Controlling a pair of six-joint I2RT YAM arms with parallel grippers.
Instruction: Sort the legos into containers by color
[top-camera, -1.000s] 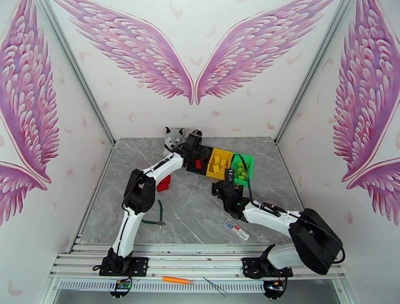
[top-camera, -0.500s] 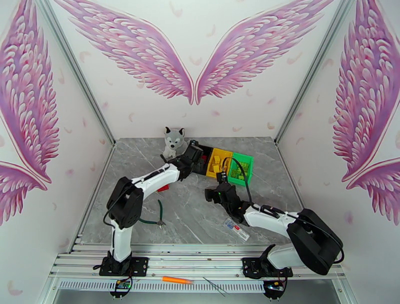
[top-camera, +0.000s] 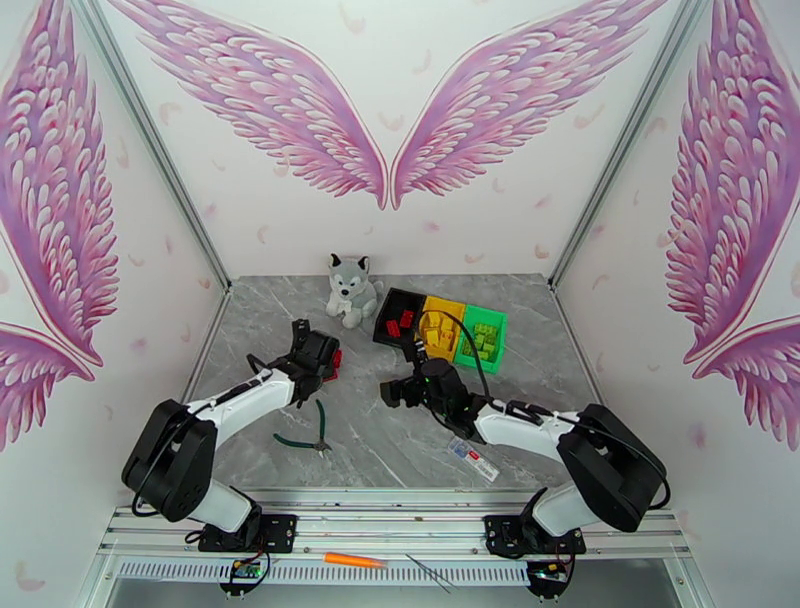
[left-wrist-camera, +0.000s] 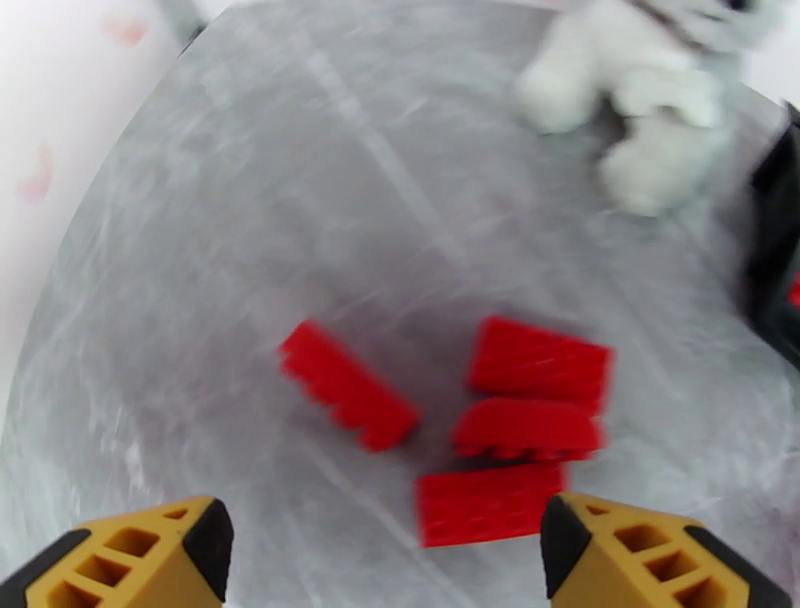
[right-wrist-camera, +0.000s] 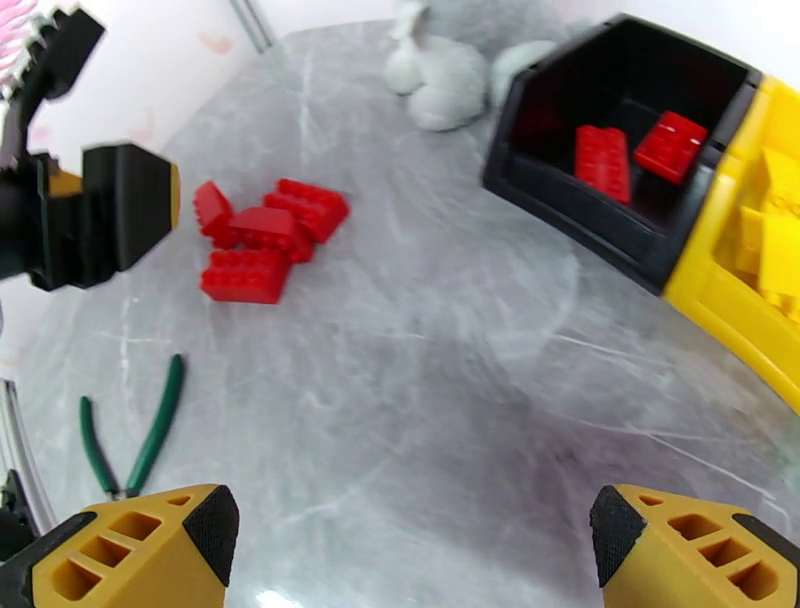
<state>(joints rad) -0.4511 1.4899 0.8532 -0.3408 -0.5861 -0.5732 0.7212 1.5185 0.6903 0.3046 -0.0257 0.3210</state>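
Note:
Several red legos (left-wrist-camera: 345, 385) lie loose on the grey table, just ahead of my open left gripper (left-wrist-camera: 385, 560); nothing is between its fingers. The top view puts that gripper (top-camera: 315, 352) right beside the red pile (top-camera: 335, 360). The three containers stand in a row at the back: black (top-camera: 392, 318), yellow (top-camera: 440, 345) and green (top-camera: 500, 335). Two red legos (right-wrist-camera: 603, 162) lie in the black container (right-wrist-camera: 570, 205); yellow ones (right-wrist-camera: 775, 235) fill the yellow container (right-wrist-camera: 730, 310). My right gripper (right-wrist-camera: 410, 550) hangs open and empty over mid-table (top-camera: 395, 390).
A grey plush husky (top-camera: 350, 290) sits at the back beside the black container. Green-handled pliers (top-camera: 305, 432) lie near the left arm, also seen as pliers (right-wrist-camera: 130, 440) from the right wrist. A small clear packet (top-camera: 472, 458) lies by the right arm.
My left gripper left the black container and swung back left and down to the red pile, its jaws widening. My right gripper drew away from the green container toward mid-table.

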